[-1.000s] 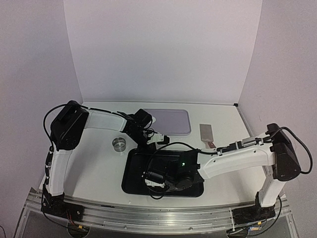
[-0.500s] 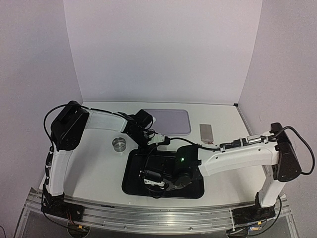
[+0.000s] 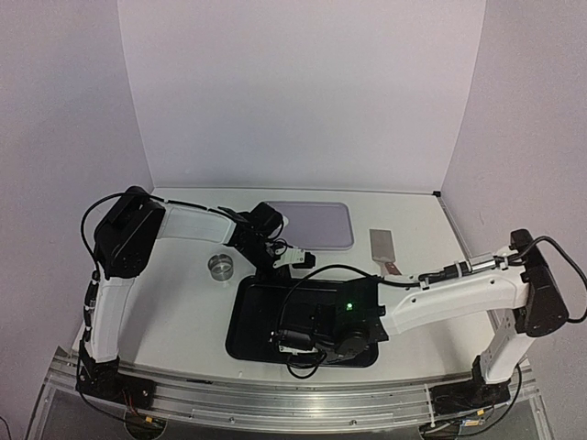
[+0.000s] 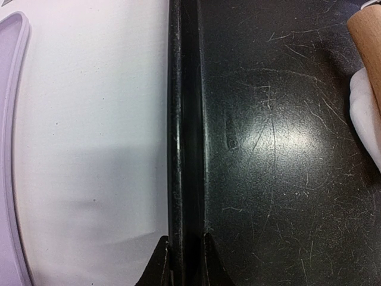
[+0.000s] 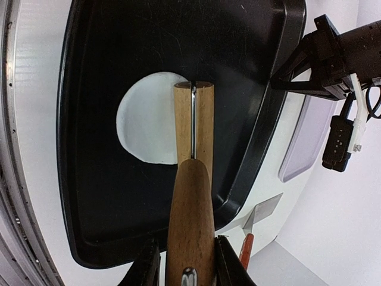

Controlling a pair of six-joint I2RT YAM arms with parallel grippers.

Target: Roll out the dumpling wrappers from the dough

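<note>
1. Right wrist view: the right end effector (image 5: 189,262) is clenched around the wooden handle of the rolling pin (image 5: 191,196). The pin's barrel rests on the dough (image 5: 146,125), a flattened white patch lying about mid-floor in the black tray (image 5: 89,196).
2. Left wrist view: the left end effector (image 4: 186,265) is clamped on the black tray's raised rim, one finger outside and one inside, pinning the tray to the counter (image 4: 89,149).
3. Top view: a lavender tray (image 3: 316,223) lies beyond the black tray's far edge. A metal ring cutter (image 3: 220,266) sits just off the black tray's far left corner, and a scraper (image 3: 382,247) off its far right corner.
4. The step in hand appears to be thinning the dough. The barrel covers only one side of the patch, so the bare side likely needs its own passes.
5. Rolling well here probably calls for even downward pressure and short strokes from the patch's middle outward, kept on the black tray's flat floor and away from its rim.
6. The clamp on the rim should be firm so the black tray cannot skid. The likeliest fault is dough sticking to the barrel and lifting off the tray.
</note>
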